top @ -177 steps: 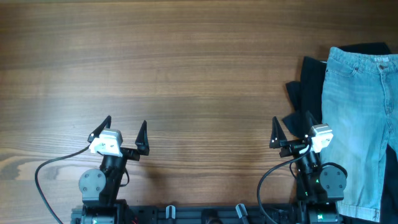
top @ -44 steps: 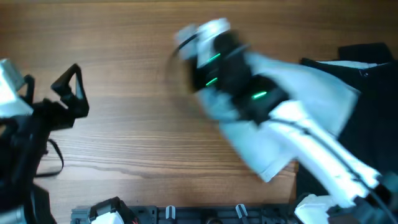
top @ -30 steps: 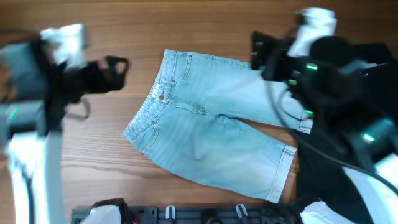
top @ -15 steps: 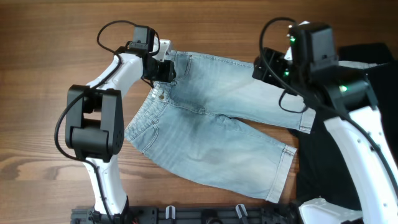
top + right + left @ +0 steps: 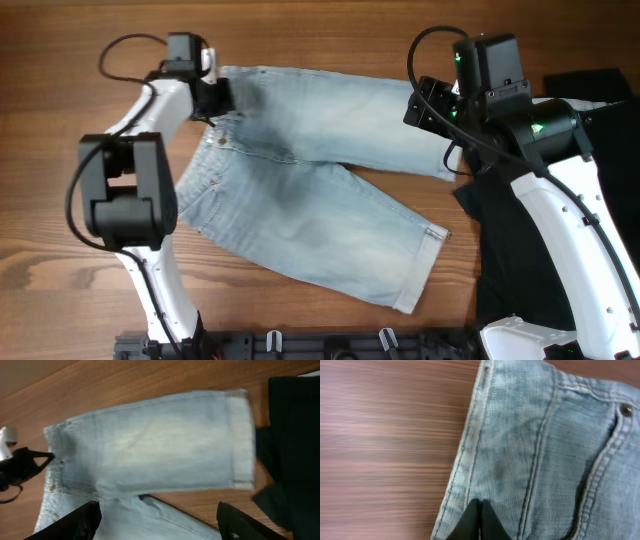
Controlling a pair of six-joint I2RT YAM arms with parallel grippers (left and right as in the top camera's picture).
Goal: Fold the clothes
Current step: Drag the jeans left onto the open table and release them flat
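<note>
Folding has not started, as far as can be judged: the shorts point(image 5: 300, 190) lie opened out in 1 layer on the counter point(image 5: 330, 30), with no part turned over another. Laying them out looks nearly done. All the folds are left to do, probably 1 leg onto the other first, then hem toward waistband.

The left end effector point(image 5: 212, 97) is clenched on the waistband corner; in the left wrist view its tips point(image 5: 479, 520) meet on the denim edge, with bare counter point(image 5: 380, 435) to 1 side and a metal rivet point(image 5: 626, 409) well off to the other. The right end effector point(image 5: 425, 100) is released, grasping nothing. In its wrist view the 2 fingers point(image 5: 75, 520) stand wide apart, high above the cloth.

The shorts are light, faded blue denim with paler worn patches along the thighs. From the left end effector the waistband runs toward the robot, and the 2 legs spread away from it in a V. The far leg reaches to just below the right end effector, its turned-up hem point(image 5: 242, 440) beside the black clothes point(image 5: 520, 250), which lie beyond that end effector. The near leg slants off toward the robot's right. The cloth lies fairly flat, with soft wrinkles near the crotch.
</note>
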